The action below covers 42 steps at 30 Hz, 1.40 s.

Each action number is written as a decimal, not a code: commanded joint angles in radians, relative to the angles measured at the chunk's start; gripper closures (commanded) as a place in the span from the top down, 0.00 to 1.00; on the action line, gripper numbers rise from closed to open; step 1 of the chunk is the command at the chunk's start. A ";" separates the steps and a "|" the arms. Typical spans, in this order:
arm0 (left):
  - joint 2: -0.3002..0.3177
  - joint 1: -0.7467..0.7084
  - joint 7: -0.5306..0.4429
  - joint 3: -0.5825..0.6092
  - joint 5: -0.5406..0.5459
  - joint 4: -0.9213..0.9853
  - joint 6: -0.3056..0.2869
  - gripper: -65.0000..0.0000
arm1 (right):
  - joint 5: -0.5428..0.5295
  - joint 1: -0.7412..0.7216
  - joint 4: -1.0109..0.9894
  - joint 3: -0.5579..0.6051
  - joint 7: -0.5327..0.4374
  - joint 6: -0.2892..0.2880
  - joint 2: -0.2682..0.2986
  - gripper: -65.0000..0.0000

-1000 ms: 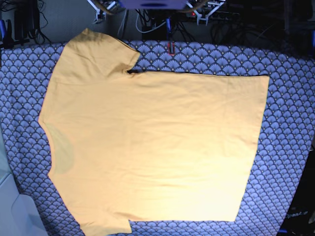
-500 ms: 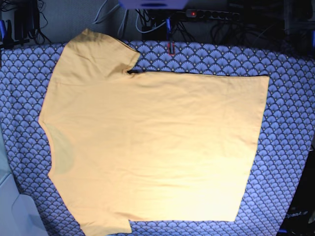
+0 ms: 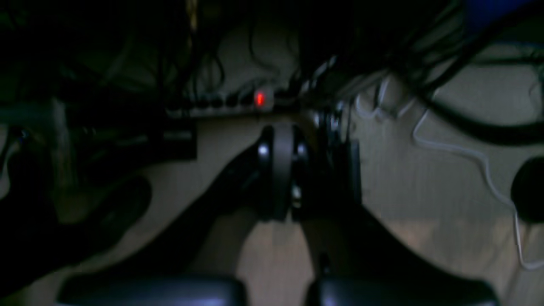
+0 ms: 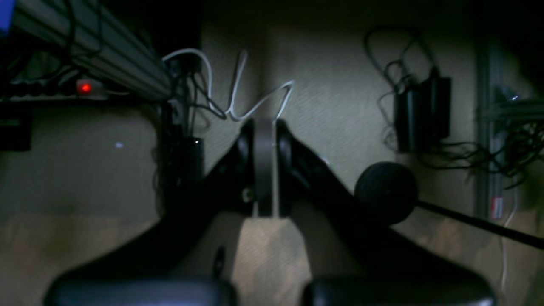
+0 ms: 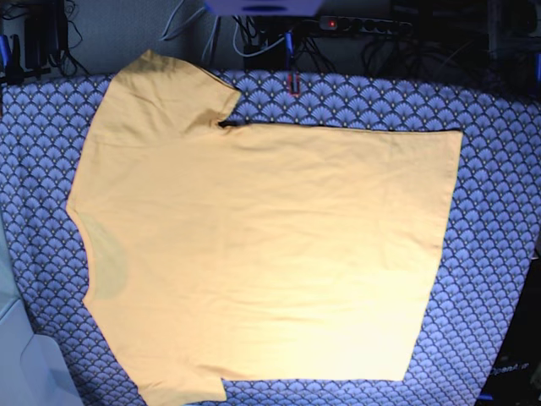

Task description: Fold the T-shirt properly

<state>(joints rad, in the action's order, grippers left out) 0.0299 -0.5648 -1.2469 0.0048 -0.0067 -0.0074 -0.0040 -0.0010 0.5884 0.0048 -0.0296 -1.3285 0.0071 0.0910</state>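
While both claws, left (image 3: 284, 178) and right (image 4: 264, 170), stay pressed together near cables (image 4: 229, 93), the T-shirt (image 5: 262, 254) lies flat.

We see our right gripper (image 4: 264, 170), two black curved fingers pressed together at the tips, holding nothing. Behind it stands a dim beige wall (image 4: 340, 106) with a looping white cable (image 4: 231, 112). A small red indicator light (image 4: 85, 88) glows at left; a round black knob (image 4: 386, 192) sits right of the gripper.

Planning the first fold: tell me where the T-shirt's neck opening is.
In the base view, the T-shirt lies flat on the patterned cloth, its neck opening at the left edge.
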 commanded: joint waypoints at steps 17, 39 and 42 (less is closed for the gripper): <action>-0.009 -0.366 -0.064 -0.004 0.066 -0.475 -0.070 0.00 | -0.004 0.404 0.651 -0.129 -0.049 -0.006 0.011 0.00; 0.206 -0.744 0.625 -0.228 0.457 -1.753 -0.070 0.00 | -0.040 0.626 1.823 -0.174 0.685 -0.020 -0.086 0.00; 0.199 -0.734 0.790 -0.340 0.486 -1.856 -0.070 0.00 | -0.150 0.582 1.902 -0.172 0.843 -0.161 -0.083 0.00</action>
<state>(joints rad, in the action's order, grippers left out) 0.2264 -1.2793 -0.4175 -0.3328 0.4778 -1.8511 -0.0746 -0.1558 1.1549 1.8912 -0.1986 -0.4374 -0.1577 0.0044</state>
